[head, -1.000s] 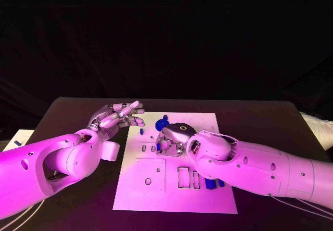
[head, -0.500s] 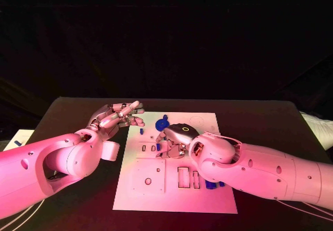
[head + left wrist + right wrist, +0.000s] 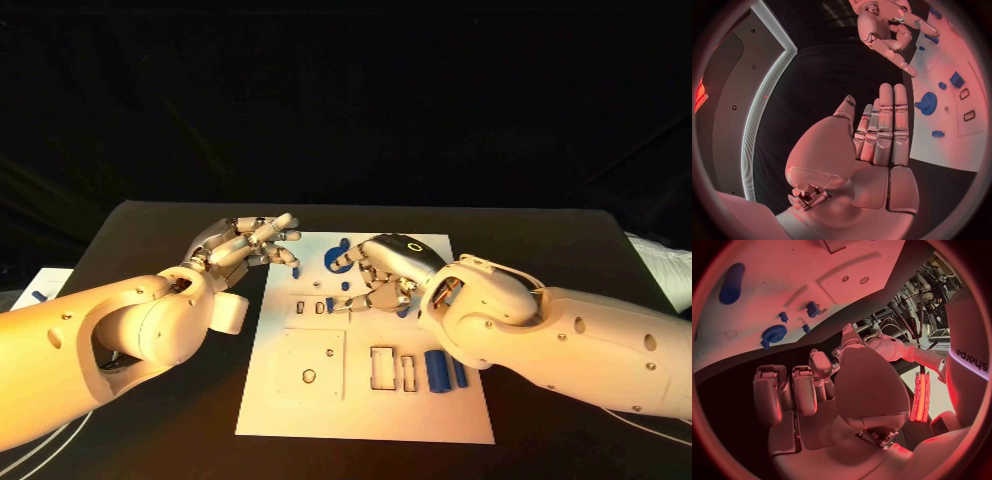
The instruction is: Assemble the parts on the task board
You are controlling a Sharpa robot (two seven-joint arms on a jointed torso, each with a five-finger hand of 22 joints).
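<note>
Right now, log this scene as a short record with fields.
surface: black table
board: white rectangular task board, lying flat mid-table
left robot hand: raised beside the board's left edge, holds nothing
right robot hand: over the board's upper half, fingers curled down; whether it holds anything cannot be told
parts: blue toothed gear; two blue cylindrical pegs near the right edge

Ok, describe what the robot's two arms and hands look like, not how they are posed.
Both arms, left arm and right arm, have smooth white rounded shells dotted with small dark holes. Each ends in a silver, many-fingered metallic hand: left hand, right hand. The right hand's back bears a small lit ring.
</note>
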